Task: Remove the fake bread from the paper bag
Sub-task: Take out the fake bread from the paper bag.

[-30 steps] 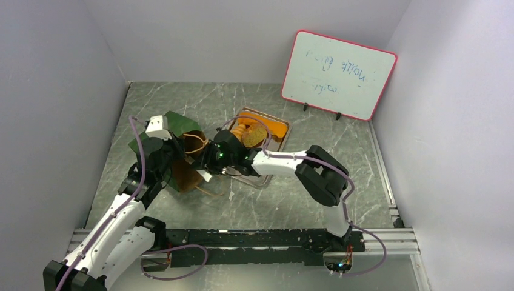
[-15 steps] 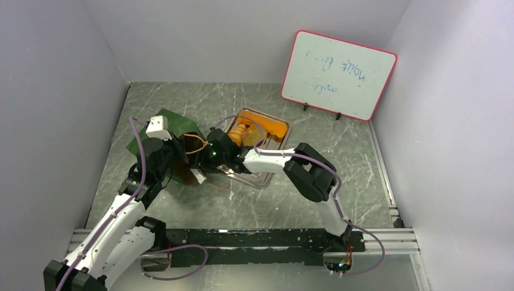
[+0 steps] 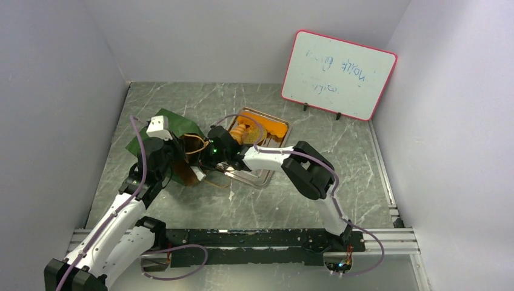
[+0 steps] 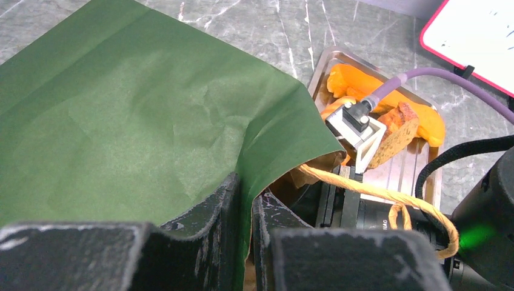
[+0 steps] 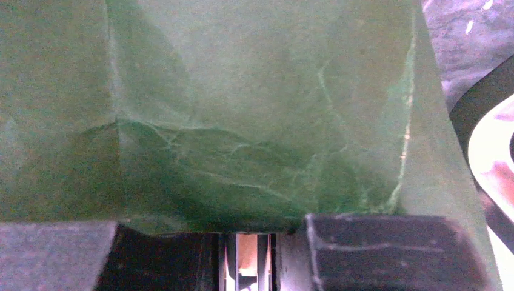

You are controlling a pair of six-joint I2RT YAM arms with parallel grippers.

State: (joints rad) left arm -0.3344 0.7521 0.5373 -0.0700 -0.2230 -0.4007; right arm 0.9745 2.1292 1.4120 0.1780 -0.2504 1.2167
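Observation:
The dark green paper bag (image 3: 173,124) lies on its side left of centre, mouth toward the tray. My left gripper (image 3: 180,162) is shut on the bag's upper rim, with the green paper pinched between the fingers in the left wrist view (image 4: 245,197). My right gripper (image 3: 201,167) reaches into the mouth under the green flap. In the right wrist view the green paper (image 5: 242,109) covers its fingertips. A twisted brown handle (image 4: 376,194) crosses the opening. Any fake bread inside the bag is hidden. Orange fake bread (image 4: 357,82) and a slice (image 4: 397,124) lie on the tray.
A metal tray (image 3: 283,130) stands right of the bag, and its rim shows in the left wrist view (image 4: 320,66). A pink-framed whiteboard (image 3: 338,74) leans at the back right. Grey walls close in the left, back and right sides.
My right gripper has moved left and farther into the bag's mouth. The bag's open brown mouth has drawn in and flattened. My left gripper has kept its hold on the rim.

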